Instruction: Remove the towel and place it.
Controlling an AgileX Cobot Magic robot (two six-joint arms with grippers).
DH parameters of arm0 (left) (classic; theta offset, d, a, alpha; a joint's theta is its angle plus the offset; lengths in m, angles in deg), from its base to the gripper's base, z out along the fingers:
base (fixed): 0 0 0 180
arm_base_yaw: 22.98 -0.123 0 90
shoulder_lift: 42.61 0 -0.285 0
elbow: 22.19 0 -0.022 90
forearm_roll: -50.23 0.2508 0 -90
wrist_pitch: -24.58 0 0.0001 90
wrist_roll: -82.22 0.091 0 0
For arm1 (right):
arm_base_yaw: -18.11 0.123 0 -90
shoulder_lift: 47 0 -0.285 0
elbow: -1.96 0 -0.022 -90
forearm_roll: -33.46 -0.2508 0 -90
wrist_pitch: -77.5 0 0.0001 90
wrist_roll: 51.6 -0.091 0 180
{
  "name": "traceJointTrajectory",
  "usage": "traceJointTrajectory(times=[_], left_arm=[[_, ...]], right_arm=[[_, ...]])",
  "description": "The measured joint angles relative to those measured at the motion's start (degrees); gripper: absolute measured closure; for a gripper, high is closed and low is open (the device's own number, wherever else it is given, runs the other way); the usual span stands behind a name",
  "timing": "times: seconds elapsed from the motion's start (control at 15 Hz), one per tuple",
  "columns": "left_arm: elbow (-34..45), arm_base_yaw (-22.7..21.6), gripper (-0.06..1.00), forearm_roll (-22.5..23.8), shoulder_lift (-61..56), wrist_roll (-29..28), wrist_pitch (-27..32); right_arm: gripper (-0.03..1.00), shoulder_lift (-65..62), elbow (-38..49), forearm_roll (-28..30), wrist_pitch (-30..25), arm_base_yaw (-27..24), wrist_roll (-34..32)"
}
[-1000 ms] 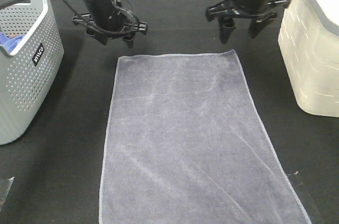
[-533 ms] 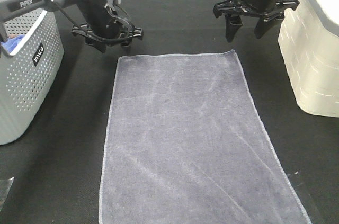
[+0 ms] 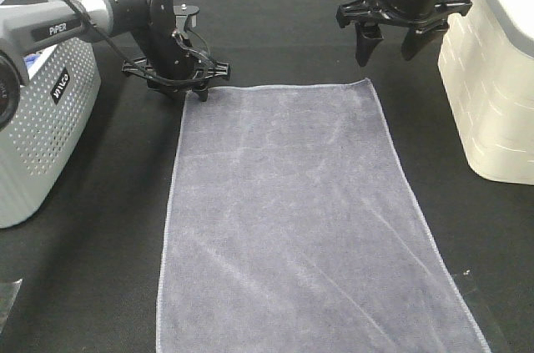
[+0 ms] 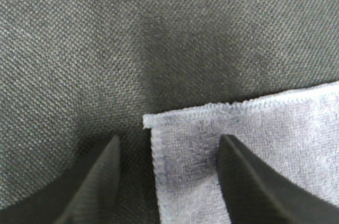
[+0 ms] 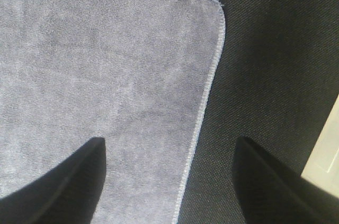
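Note:
The slate-grey towel (image 3: 292, 219) lies spread flat on the black table, its long side running from the far edge toward the near edge. My left gripper (image 3: 188, 90) is down at the towel's far left corner. In the left wrist view the left gripper (image 4: 169, 140) has its fingers (image 4: 95, 181) apart, with the hemmed towel corner (image 4: 233, 139) lying between them and not pinched. My right gripper (image 3: 389, 46) hangs open just beyond the far right corner. From the right wrist, the right gripper (image 5: 170, 144) stands wide above that corner of the towel (image 5: 106, 75).
A grey perforated basket (image 3: 33, 128) stands at the left edge with a blue cloth (image 3: 27, 61) showing inside. A cream bin (image 3: 492, 94) stands at the right, close to the right arm. The table (image 3: 108, 244) is covered in black fabric.
My left gripper has dropped and shifted to the towel's far left corner, its jaws narrowing somewhat. The right gripper moved slightly right at first, then held still. The towel lies unmoved.

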Motion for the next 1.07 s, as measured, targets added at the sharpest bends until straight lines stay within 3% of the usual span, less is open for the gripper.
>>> traceJointTrajectory(times=[0.2, 0.33, 0.4, 0.73, 0.87, 1.07], left_arm=[[0.0, 0.0, 0.63, -0.34, 0.06, 0.0, -1.15], [0.0, 0.0, 0.88, -0.4, 0.06, 1.15, -1.2], [0.0, 0.0, 0.94, -0.4, 0.06, 1.6, -1.38], [0.0, 0.0, 0.94, -0.4, -0.52, 2.81, -1.49], [-0.23, 0.0, 0.94, 0.0, -0.8, 3.15, -1.49], [-0.23, 0.0, 0.94, 0.11, -0.8, 3.15, -1.49]], right_arm=[[0.32, 0.0, 0.0, 0.0, 0.0, 0.0, 0.0], [0.32, 0.0, 0.0, 0.0, 0.0, 0.0, 0.0], [0.32, 0.0, 0.0, 0.0, 0.0, 0.0, 0.0], [0.32, 0.0, 0.0, -0.23, 4.13, 0.0, 0.0], [0.32, 1.78, 0.0, -0.92, 10.66, -0.06, 0.0], [0.32, 4.58, 0.0, -0.92, 13.98, -0.17, 0.0]])
